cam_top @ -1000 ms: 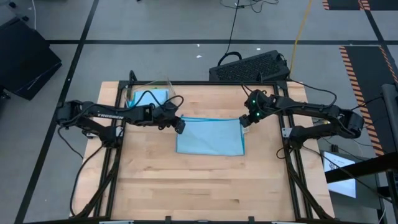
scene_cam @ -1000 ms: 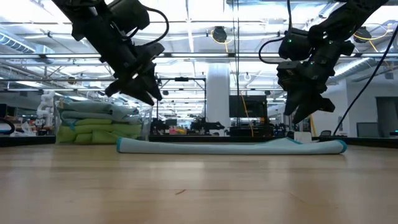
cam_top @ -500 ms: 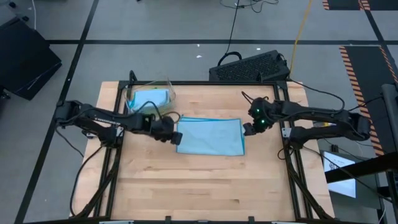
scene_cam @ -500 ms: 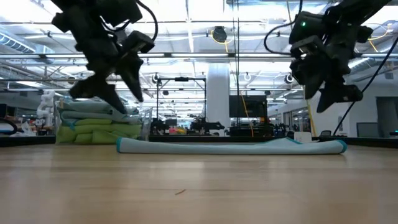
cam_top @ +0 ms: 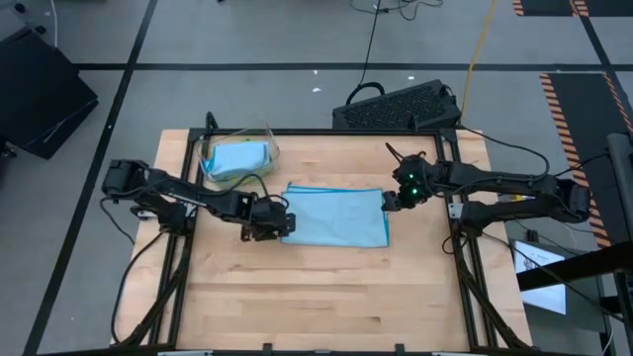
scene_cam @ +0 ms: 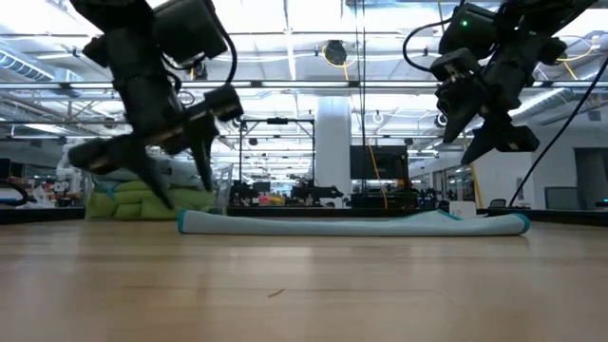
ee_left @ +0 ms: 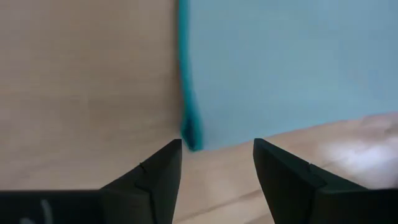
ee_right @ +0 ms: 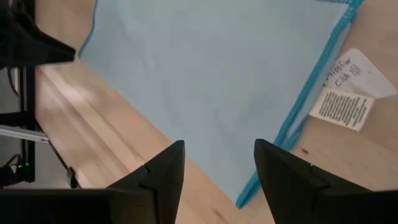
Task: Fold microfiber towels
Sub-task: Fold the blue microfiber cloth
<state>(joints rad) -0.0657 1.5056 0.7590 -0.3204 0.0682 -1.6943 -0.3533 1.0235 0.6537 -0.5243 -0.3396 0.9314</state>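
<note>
The blue towel point(cam_top: 335, 217) lies flat on the worktop point(cam_top: 326, 297), long side running between the spread fingers point(ee_left: 158, 177) of the left gripper point(cam_top: 269, 220) and the right gripper point(cam_top: 392, 201), also spread, each above one end.

We see a wooden table point(cam_top: 326, 287) framed by black rails point(cam_top: 455, 259), standing on a grey floor point(cam_top: 247, 40). A clear plastic bin point(cam_top: 265, 138) sits at the table's far left corner. Beyond the far edge lies a black case point(cam_top: 396, 105), with cables point(cam_top: 372, 44) trailing away across the floor.
</note>
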